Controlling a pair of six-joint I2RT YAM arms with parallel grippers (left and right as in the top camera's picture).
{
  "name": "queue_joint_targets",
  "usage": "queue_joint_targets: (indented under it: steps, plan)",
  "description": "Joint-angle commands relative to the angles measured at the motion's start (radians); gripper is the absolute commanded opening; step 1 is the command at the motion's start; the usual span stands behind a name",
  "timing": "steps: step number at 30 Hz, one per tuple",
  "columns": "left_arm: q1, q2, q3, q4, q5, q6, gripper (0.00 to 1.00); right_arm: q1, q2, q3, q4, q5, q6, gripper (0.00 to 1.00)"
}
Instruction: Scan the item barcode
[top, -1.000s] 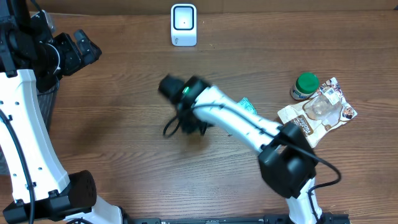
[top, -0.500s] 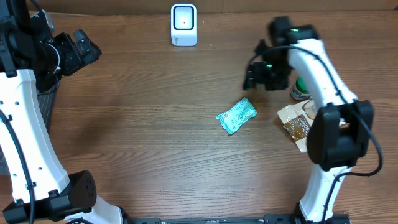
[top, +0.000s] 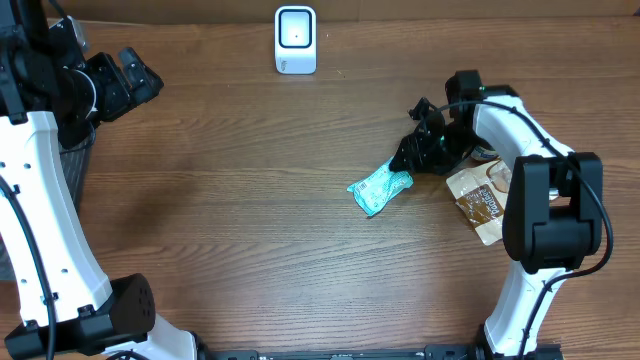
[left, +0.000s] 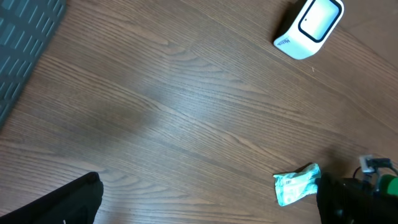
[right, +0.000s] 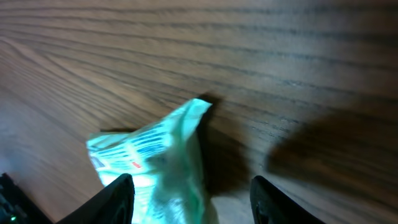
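The item, a crumpled teal packet (top: 379, 187), lies on the wooden table right of centre. Printed barcode lines show on it in the right wrist view (right: 146, 149). My right gripper (top: 406, 164) is low over the packet's right end, open, its two fingers (right: 119, 200) standing either side of that end without pinching it (right: 196, 205). The white scanner (top: 296, 40) stands at the table's far edge, also seen from the left wrist (left: 309, 28). My left gripper (top: 135, 80) hangs wide open and empty at the far left (left: 205, 214); the packet (left: 297, 186) shows there too.
A brown snack pouch (top: 482, 202) lies at the right, and a green-lidded jar (top: 487, 154) is mostly hidden behind the right arm. A dark mesh bin (top: 72, 160) stands at the left edge, beside the left arm's white link.
The right arm swung from the table's middle over to the right, then came down onto the teal packet's right end. The packet and the left arm stayed put.
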Motion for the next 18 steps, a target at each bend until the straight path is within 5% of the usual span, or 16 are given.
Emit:
queue_joint_targets:
  steps: [1, 12, 18]
  plan:
    - [0.002, 0.009, 0.003, -0.002, 0.005, 0.011, 1.0, 0.0, -0.026, -0.058, 0.038, -0.048, -0.004, 0.53]
    - [0.002, 0.009, 0.003, -0.002, 0.005, 0.011, 1.0, 0.0, -0.026, -0.14, 0.098, -0.17, -0.004, 0.16]
    - [0.002, 0.009, 0.003, -0.002, 0.005, 0.011, 1.0, 0.0, -0.028, -0.127, 0.088, -0.28, 0.003, 0.06]
